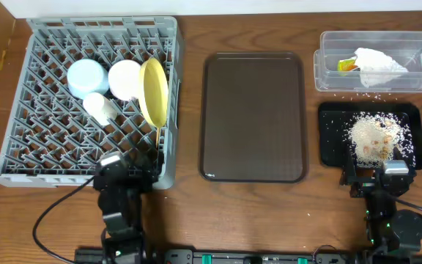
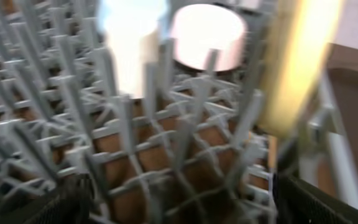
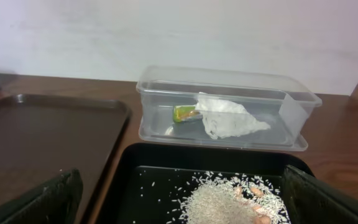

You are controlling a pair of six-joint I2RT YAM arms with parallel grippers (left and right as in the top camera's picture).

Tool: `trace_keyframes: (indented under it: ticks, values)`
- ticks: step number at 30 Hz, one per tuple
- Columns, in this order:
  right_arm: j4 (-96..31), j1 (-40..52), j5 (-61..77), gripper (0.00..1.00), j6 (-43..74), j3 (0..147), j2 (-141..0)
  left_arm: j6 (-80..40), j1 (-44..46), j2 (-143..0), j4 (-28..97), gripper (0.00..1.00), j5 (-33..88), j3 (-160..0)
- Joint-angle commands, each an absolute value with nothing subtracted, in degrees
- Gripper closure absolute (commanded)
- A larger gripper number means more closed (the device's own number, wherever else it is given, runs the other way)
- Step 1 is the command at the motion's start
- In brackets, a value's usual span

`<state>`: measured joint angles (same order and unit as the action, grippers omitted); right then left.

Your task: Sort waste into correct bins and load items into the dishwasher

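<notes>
The grey dishwasher rack (image 1: pixel 50 147) holds a light blue bowl (image 1: pixel 86 77), a pale pink bowl (image 1: pixel 125 79), a white cup (image 1: pixel 100 107) and an upright yellow plate (image 1: pixel 154 92). Thin chopsticks (image 1: pixel 157 136) stand below the plate. My left gripper (image 1: pixel 127 172) hovers open and empty over the rack's near right corner, and its blurred wrist view shows lattice (image 2: pixel 166 155), pink bowl (image 2: pixel 207 37) and plate (image 2: pixel 297 62). The wrapper (image 1: pixel 376 67) lies in the clear tub (image 1: pixel 328 73). Rice crumbs (image 1: pixel 376 136) are heaped in the black tray (image 1: pixel 328 139). My right gripper (image 3: pixel 182 205) stands open and empty at that tray's near edge.
A large dark brown serving tray (image 1: pixel 253 117) lies between the rack and the two bins. A few rice grains are scattered on the wood (image 1: pixel 357 95) between tub and black tray. Both arm bases stand at the table's front edge.
</notes>
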<state>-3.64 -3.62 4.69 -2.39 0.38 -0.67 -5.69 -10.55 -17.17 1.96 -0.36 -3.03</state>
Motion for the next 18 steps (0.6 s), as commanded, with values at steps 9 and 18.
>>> trace_keyframes:
  ticks: [9,18]
  values:
    - [-3.9,-4.1,5.0,0.01,-3.3,0.3,-0.3,-3.6,2.4,-8.9,4.1,0.08,2.0,-0.2]
    - [-3.9,-4.1,5.0,0.01,-3.3,0.3,-0.3,0.2,3.9,-2.4,4.2,0.07,1.9,-0.2]
